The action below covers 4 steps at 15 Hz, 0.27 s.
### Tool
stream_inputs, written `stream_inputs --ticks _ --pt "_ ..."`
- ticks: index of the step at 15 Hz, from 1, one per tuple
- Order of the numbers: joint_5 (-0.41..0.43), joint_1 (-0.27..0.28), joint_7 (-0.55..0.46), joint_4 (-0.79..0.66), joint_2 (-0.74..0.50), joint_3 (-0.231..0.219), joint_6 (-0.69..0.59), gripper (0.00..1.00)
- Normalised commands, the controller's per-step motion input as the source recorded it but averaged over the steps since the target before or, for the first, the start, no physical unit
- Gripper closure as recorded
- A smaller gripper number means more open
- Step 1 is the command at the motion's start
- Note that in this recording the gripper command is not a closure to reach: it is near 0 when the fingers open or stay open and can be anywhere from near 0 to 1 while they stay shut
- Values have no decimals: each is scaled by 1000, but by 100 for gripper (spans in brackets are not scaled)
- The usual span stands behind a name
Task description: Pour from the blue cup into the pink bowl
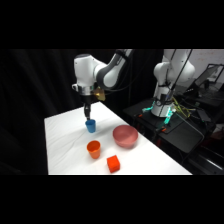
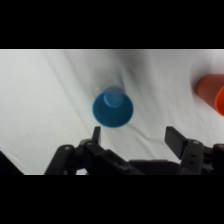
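From the side, the white arm reaches in from the upper right and its hand (image 1: 88,113) hangs straight down over the far left part of the white worktop (image 1: 65,145), directly above the blue cup (image 1: 90,125). The cup stands upright on the worktop, and the fingertips are well above its rim, not touching it. The pink bowl (image 1: 125,136) rests upright to the right of the cup, a little nearer the camera and apart from it. An orange cup (image 1: 94,149) stands upright in front of the blue one, and an orange-red cube (image 1: 113,163) lies nearer still, just to the right of the orange cup. Behind the worktop, at the upper right, the arm's base stands on a dark stand among cables. In the wrist view, the hand (image 2: 134,136) is open: its two black fingers (image 2: 176,141) rise from the bottom edge well apart, with nothing between them. The blue cup (image 2: 113,108) is seen from above, its round mouth facing the camera, standing on the white worktop (image 2: 45,100) below and beyond the fingertips and nearer the left one, touched by neither. The orange cup (image 2: 212,92) shows at the right edge, cut off by the frame.
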Motion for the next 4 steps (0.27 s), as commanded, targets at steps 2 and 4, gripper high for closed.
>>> stream_inputs --ticks 2,4 --pt "-163 -120 -61 -163 -813 107 -580 0" --pt "-125 -150 -118 -111 -649 162 -449 0"
